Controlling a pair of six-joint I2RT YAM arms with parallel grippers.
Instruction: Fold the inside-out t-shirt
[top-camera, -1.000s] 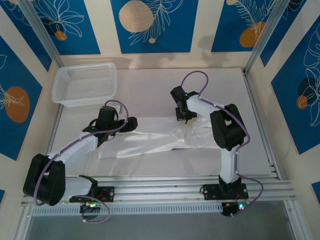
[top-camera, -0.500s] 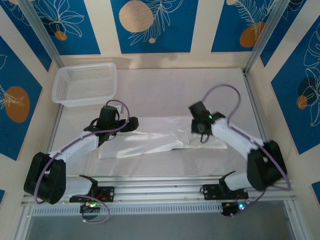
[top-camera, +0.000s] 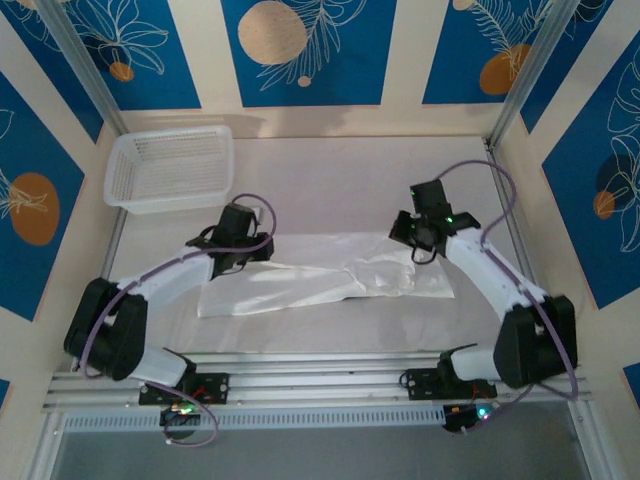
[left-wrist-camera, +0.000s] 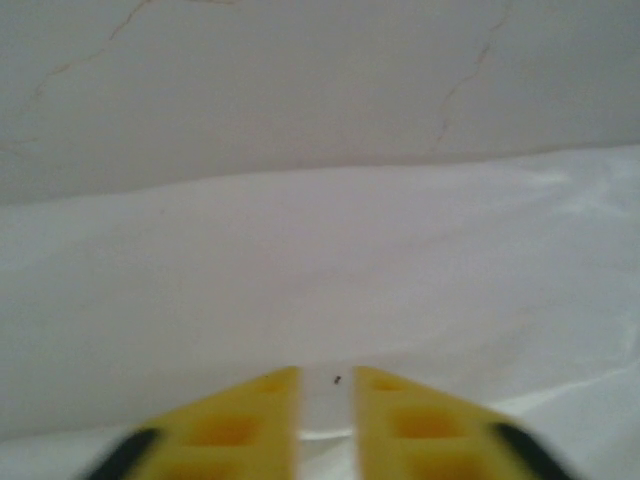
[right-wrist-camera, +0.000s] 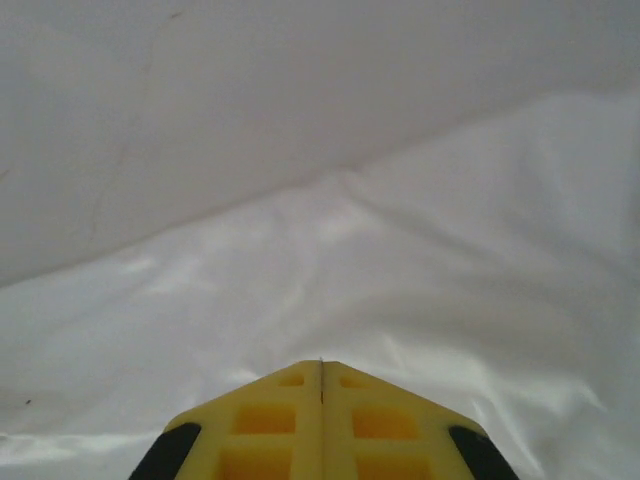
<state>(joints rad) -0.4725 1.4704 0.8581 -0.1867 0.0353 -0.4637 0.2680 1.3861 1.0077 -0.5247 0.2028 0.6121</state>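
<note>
White tabletop (top-camera: 330, 170) is carrying a long, wrinkled t-shirt (top-camera: 300, 280), with both grippers sitting at its far edge.
Left gripper (left-wrist-camera: 326, 385) is closing above the cloth, leaving a narrow slit between its fingers (left-wrist-camera: 260, 425), with more fabric spreading ahead of the tips. Right gripper (right-wrist-camera: 321, 372) is pressing fully closed, with cloth lying just beyond its tips; I cannot tell whether any is caught.

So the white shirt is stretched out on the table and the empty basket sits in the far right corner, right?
Not quite. The basket sits in the far left corner, not the right; the top external view shows it. The rest holds: it is empty, and the shirt is stretched out on the table.
</note>
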